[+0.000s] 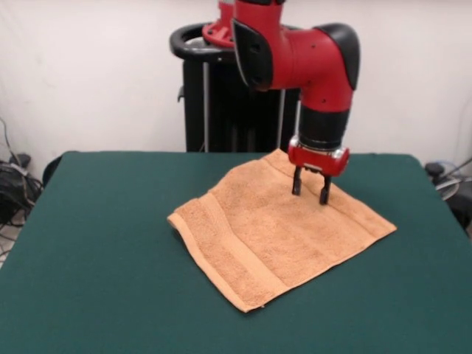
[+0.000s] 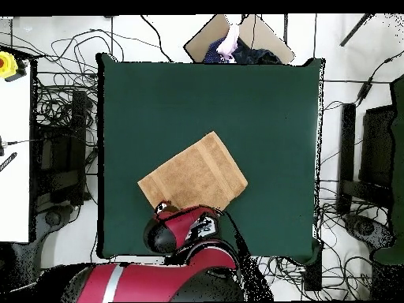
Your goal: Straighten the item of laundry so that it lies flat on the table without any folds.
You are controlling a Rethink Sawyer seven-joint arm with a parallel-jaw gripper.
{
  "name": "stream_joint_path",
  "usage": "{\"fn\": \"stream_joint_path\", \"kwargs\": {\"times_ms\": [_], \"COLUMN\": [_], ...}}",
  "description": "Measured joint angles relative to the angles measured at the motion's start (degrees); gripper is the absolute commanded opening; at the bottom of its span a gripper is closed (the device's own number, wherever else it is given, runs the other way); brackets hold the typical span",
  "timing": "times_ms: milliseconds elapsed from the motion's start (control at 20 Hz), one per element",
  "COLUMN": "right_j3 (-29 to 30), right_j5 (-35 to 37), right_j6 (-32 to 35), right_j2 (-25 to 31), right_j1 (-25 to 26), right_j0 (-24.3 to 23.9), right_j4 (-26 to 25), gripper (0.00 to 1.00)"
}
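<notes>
Peach cloth: the towel [image 1: 284,236] is soft, fuzzy terry cloth. It lies on the green bench [image 1: 96,258], turned so its corners point out like a diamond.
Where it is: a bit to one side of the middle of the bench, on the half nearer the robot. In the overhead view the towel [image 2: 193,180] sits just above the red arm [image 2: 185,229].
How flat: most of it looks spread out. The edge at the left in the front view looks a little lifted or curled. The far corner under the arm is partly hidden, so I cannot tell if it is flat.
Stripes: one woven band runs near the front left edge. Another runs near the far right edge.
Gripper: the gripper [image 1: 310,190] points straight down. Its two black fingers [image 1: 297,181] are apart, with nothing between them. The tips look to be touching the towel or just above it, near the far band.
How it will handle: I think the towel is light and floppy. It will bend, bunch and drag if pushed. It will not break and is not slippery on the felt.
Where to hold: I think a corner or an edge is best, so a pull makes it lie flat.
Writing: I see no words or tags on the towel or the arm.
</notes>
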Motion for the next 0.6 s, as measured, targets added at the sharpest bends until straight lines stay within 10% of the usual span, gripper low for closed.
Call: {"fn": "stream_joint_path", "kwargs": {"times_ms": [600], "right_j3": [0.3], "right_j5": [-0.3], "right_j6": [0.0], "right_j2": [-2.9], "right_j1": [0.7], "right_j0": [4.8], "right_j4": [7.5], "gripper": [1.0]}}
